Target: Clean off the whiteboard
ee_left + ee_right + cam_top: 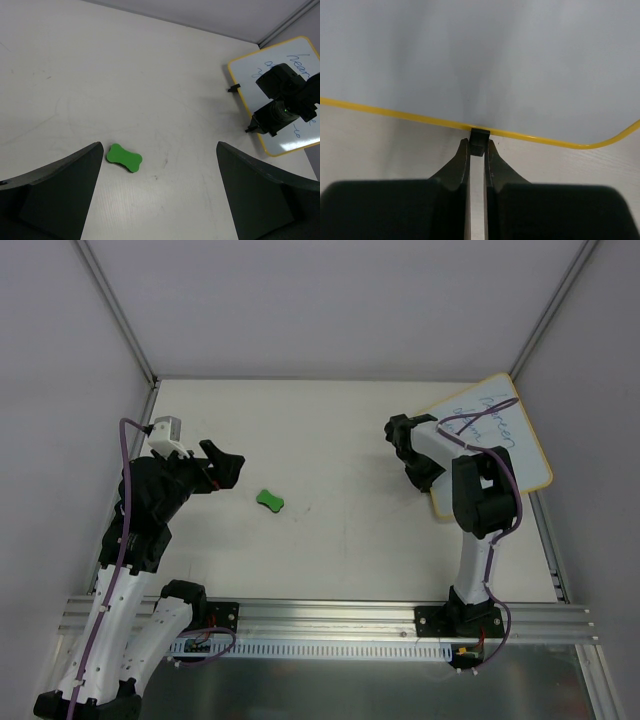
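White table (pixel 340 430), grey walls. Whiteboard (pixel 525 455), blue writing unerased, located upper right of top view. Right gripper (pixel 479 149) pinched shut on small black foot (pixel 480 135); slip or snapped foot risked if dragged. Left gripper (pixel 225 465) held spread wide near green eraser (pixel 269 501).

White links (pixel 470 565), black joints (pixel 482 502), purple cables (pixel 122 470) trailing behind the black left hand (pixel 226 460) and right hand (pixel 479 147).
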### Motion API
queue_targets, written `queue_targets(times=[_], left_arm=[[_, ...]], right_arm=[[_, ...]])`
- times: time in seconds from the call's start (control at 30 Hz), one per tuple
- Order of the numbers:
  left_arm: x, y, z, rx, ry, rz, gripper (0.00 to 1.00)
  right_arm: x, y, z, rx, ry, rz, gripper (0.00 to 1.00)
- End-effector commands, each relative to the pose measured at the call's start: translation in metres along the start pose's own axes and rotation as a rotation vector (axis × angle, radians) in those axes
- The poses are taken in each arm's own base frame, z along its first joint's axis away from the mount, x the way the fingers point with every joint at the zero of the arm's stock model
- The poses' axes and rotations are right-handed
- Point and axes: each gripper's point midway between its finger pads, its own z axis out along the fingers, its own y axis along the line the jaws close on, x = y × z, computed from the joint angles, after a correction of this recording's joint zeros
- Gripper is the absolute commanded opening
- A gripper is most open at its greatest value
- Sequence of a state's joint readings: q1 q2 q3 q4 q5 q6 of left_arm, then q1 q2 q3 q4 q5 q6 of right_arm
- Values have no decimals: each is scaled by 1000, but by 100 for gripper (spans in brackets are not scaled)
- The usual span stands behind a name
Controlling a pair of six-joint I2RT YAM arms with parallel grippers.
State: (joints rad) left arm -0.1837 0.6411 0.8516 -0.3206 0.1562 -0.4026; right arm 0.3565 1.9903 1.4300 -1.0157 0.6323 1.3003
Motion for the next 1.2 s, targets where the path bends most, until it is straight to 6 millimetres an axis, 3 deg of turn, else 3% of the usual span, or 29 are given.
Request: queue_targets(times=[0.0, 0.23, 0.43, 0.57, 0.73, 0.9, 1.1, 1.13, 1.17], left_arm=[[-5, -6, -1, 26, -11, 30, 99], [-8, -6, -2, 21, -15, 38, 99], [-9, -4, -2, 13, -20, 44, 99], [-11, -5, -3, 13, -24, 46, 99], [-13, -5, -5, 9, -32, 50, 99], [-14, -4, -6, 3, -36, 53, 99], [-15, -4, -7, 1, -35, 59, 99], [-15, -4, -7, -2, -37, 61, 99], [-16, -4, -7, -2, -37, 62, 99]], right_arm=[[-2, 5, 0, -6, -1, -36, 0], [23, 23, -9, -149, 39, -237, 0], [46, 45, -32, -296, 29, -397, 0], [75, 57, -48, -413, 38, -481, 0], [109, 61, -61, -519, 73, -578, 0], [136, 51, -79, -563, 91, -650, 0], [137, 53, -96, -609, 76, -660, 1], [134, 54, -99, -617, 67, -662, 4], [131, 55, -103, -626, 63, -656, 16]])
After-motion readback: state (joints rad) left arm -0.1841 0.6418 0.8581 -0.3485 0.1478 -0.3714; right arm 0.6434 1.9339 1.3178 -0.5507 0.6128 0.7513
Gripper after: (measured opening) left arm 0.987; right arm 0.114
